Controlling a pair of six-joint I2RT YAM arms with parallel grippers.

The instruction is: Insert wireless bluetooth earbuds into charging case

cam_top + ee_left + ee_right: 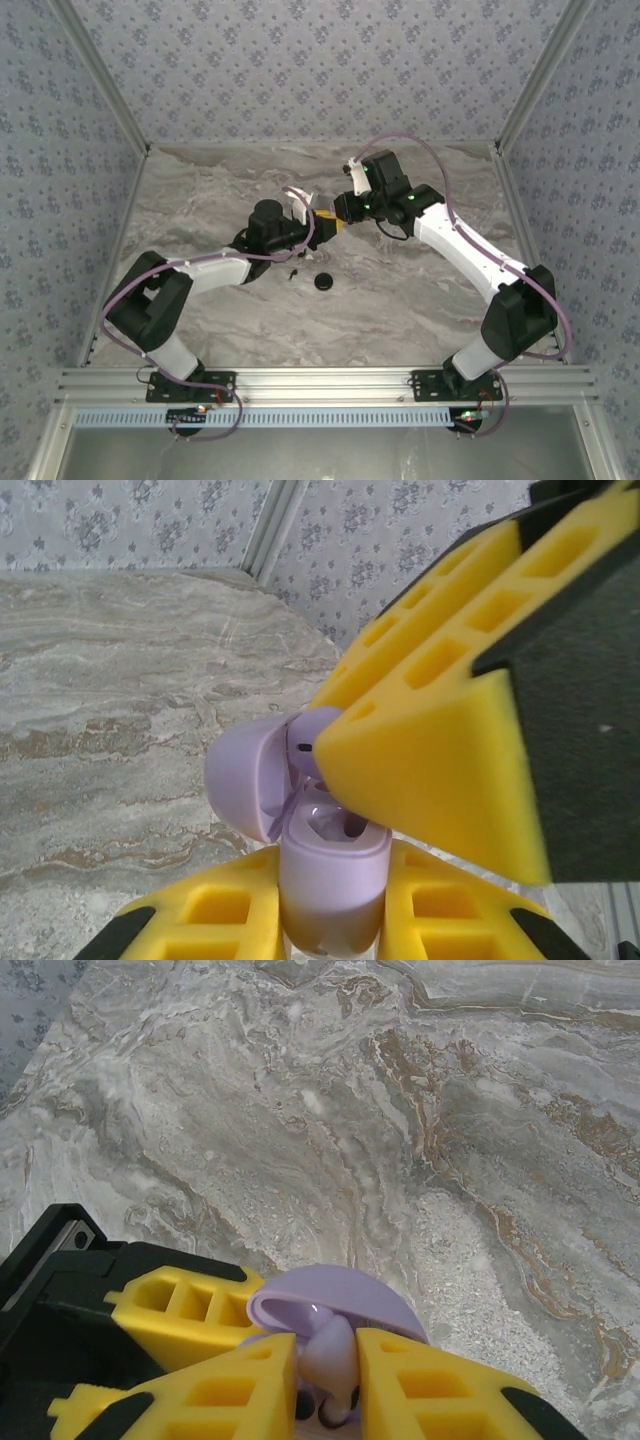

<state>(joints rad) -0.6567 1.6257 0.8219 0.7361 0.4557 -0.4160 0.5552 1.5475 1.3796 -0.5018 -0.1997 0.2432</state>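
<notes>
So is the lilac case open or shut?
Open: the lid is swung back from the lilac case, baring its inner well.

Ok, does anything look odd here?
Mildly. The lilac case, lid open, is held off the table in the left gripper while the right gripper pinches a pale piece at its mouth; a black disc and tiny black bit lie loose on the table below.

A grey-and-tan marbled tabletop [400, 300] is seen across the centre of the frame, evenly lit. It is enclosed on 3 sides by walls [300, 60] papered in a grey-blue floral print. Aluminium posts [103, 75] are set at the 2 upper corners, and an aluminium rail [330, 380] is run along the bottom.
</notes>
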